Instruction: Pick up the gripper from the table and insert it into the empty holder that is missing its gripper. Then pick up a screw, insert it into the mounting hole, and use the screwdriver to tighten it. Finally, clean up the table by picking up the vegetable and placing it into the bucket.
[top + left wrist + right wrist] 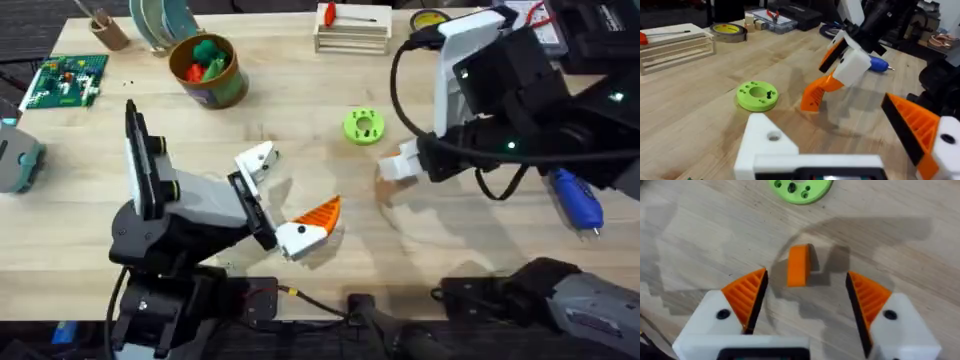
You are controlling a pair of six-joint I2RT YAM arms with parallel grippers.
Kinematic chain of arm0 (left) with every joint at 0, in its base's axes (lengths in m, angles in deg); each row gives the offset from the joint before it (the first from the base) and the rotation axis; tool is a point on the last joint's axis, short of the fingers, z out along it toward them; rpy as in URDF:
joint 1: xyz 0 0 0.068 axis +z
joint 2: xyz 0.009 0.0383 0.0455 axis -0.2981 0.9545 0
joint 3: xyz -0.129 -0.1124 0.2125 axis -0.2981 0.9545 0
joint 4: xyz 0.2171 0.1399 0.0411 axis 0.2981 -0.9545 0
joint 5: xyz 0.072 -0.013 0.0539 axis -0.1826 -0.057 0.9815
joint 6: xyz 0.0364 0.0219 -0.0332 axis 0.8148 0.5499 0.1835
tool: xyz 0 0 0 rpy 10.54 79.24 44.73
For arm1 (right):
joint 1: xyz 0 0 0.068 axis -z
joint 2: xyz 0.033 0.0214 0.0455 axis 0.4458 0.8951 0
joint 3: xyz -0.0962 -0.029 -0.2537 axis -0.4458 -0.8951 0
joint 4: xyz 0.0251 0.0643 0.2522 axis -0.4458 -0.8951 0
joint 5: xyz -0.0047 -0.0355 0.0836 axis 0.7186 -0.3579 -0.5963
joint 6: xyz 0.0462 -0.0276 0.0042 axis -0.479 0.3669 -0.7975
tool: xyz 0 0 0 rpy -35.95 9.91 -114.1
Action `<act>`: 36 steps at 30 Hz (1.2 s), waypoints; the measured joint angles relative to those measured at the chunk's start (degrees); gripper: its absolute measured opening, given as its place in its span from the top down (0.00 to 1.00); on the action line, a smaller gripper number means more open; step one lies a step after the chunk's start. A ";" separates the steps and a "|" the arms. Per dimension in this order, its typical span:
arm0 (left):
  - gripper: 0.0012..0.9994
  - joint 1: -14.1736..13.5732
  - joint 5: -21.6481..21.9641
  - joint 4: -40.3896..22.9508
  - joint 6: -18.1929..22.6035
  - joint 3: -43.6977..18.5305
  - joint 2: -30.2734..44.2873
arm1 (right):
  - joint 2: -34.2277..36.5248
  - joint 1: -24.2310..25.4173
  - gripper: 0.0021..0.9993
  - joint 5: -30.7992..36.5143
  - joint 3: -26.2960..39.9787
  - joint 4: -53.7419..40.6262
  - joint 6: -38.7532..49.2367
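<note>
Closest in, the left gripper (285, 195) is spread wide just above the table. An orange ribbed pad is fitted on one finger only; the other is the bare white holder (258, 158), its mounting hole seen up close from the left wrist (773, 136). A bit further out, the loose orange wedge (799, 265) is lying on the wood, parked right in the gap between the fingertips of the right gripper (806, 277). That claw is opened wide too, lowered over the piece, and no contact with either pad (747, 292) can be made out from the right wrist. Just beyond the wedge the green disc (363, 125) is found. The blue screwdriver (578, 200) is left well off to the right, partly under the right arm. Way at the back, the bucket (222, 85) is set far left and a white rack (352, 35) near the middle.
</note>
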 joint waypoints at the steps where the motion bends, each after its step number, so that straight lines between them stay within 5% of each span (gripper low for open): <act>1: 0.01 0.00 -0.02 0.00 0.01 0.00 -0.02 | 0.00 -0.27 0.07 0.00 0.00 0.22 0.10; 17: 0.01 0.00 -0.02 0.00 0.02 0.00 0.00 | 3.63 -0.76 0.34 0.02 0.11 2.19 0.90; 36: 0.01 0.00 -0.01 0.00 0.00 0.00 0.00 | 3.63 -0.76 0.48 0.00 0.11 1.78 1.07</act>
